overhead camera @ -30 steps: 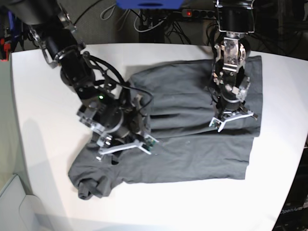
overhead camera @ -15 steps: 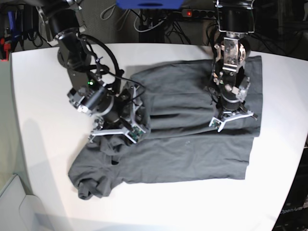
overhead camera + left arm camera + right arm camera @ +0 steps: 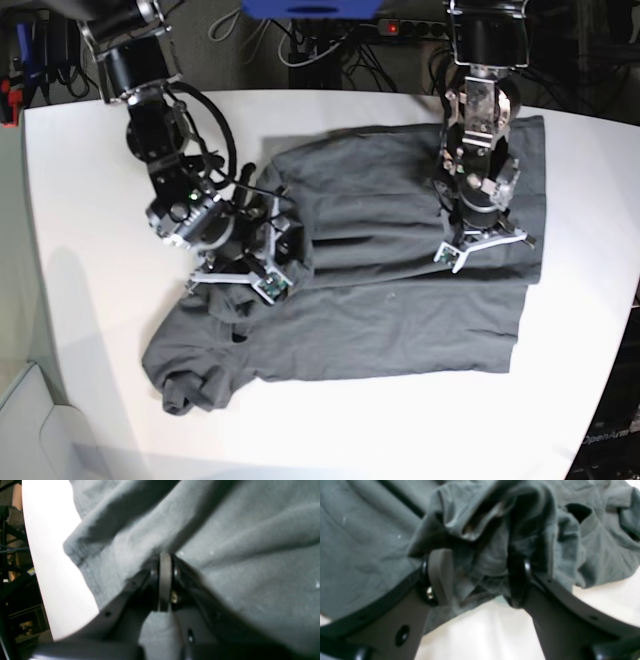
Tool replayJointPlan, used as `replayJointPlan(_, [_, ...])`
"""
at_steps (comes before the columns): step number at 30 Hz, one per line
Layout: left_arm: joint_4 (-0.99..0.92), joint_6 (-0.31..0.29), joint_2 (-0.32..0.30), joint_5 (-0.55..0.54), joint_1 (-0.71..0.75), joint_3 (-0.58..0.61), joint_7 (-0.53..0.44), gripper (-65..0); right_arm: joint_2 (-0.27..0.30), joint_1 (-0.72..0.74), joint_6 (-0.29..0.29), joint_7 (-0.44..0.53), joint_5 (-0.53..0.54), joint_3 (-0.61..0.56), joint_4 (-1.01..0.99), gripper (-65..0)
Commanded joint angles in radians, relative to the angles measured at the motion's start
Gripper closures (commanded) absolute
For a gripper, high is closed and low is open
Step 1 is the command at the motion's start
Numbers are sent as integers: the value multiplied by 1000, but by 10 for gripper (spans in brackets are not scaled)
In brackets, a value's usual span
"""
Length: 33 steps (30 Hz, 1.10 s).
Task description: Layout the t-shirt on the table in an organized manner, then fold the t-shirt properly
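Two tools work a dark grey t-shirt half spread on the white surface. The left tool is pinched shut on a fold of cloth near the hem side; the right tool stands wide around a bunched wad by the collar. If the right tool closes on several layers, lifting would likely drag the whole shirt into a heap.
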Motion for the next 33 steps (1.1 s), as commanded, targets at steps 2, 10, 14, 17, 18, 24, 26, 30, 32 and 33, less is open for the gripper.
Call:
replayJointPlan(2, [0,-19,0,-7,7,-1,42,-2,-2,39,-3,34,5,5,-14,-348])
replayJointPlan(10, [0,-19,-1,-5,5,-1,42,-2,-2,96,-3,102,5,5,-164,-155])
replayJointPlan(14, [0,-19,-3,-5,2,-1,42,-2,3,105,-3,99,5,5,-169,-9])
replayJointPlan(17, [0,-19,-6,-5,1,-1,42,-2,20,101,-3,96,5,5,-144,0])
replayJointPlan(18, [0,-19,-6,-5,-1,-1,42,-2,34,95,-3,96,5,5,-124,0])
replayJointPlan(24, [-1,-19,-9,-5,-3,-1,42,-2,86,15,-3,96,5,83,6,0])
replayJointPlan(26, [0,-19,-9,-5,-4,-1,41,-2,89,-16,-1,96,5,138,37,0])
replayJointPlan(30, [0,-19,-9,-5,-4,0,35,-2,110,-102,-1,76,6,253,109,0])
replayJointPlan(32, [0,-19,-9,-5,-4,3,33,-2,116,-154,0,62,6,307,154,0])
replayJointPlan(33, [0,-19,-9,-5,-4,5,33,-2,124,-194,0,56,8,338,184,0])
